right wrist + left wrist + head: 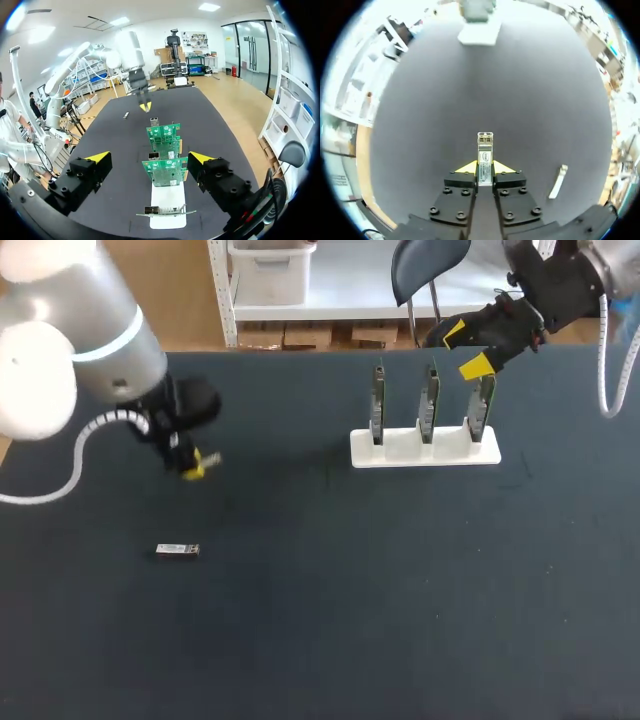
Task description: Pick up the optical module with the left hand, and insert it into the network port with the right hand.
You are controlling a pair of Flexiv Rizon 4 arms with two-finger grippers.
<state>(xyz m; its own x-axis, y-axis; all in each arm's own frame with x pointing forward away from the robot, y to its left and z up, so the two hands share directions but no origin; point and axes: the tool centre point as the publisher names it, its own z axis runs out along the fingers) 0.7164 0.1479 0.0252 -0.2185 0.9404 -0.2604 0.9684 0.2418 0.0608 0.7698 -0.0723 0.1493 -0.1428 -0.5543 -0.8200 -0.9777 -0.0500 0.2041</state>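
Across the dark table (330, 620), the biggest thing is a white stand (425, 448) holding three upright green circuit boards (428, 400), each with a small metal port cage (154, 121) at its edge. The right gripper (464, 348) hangs above the stand, its fingers spread wide and holding nothing.

Well off to the other side, the left gripper (485, 167) is clamped on the optical module (485, 150), gripping its long sides, with the front half sticking out ahead of the fingers. A second module (178, 550) lies flat on the table nearby.

The module looks light, rigid and smooth-shelled, so it may slip or twist. I'd say the right gripper should take the free end by its flat sides and keep it square to the port.
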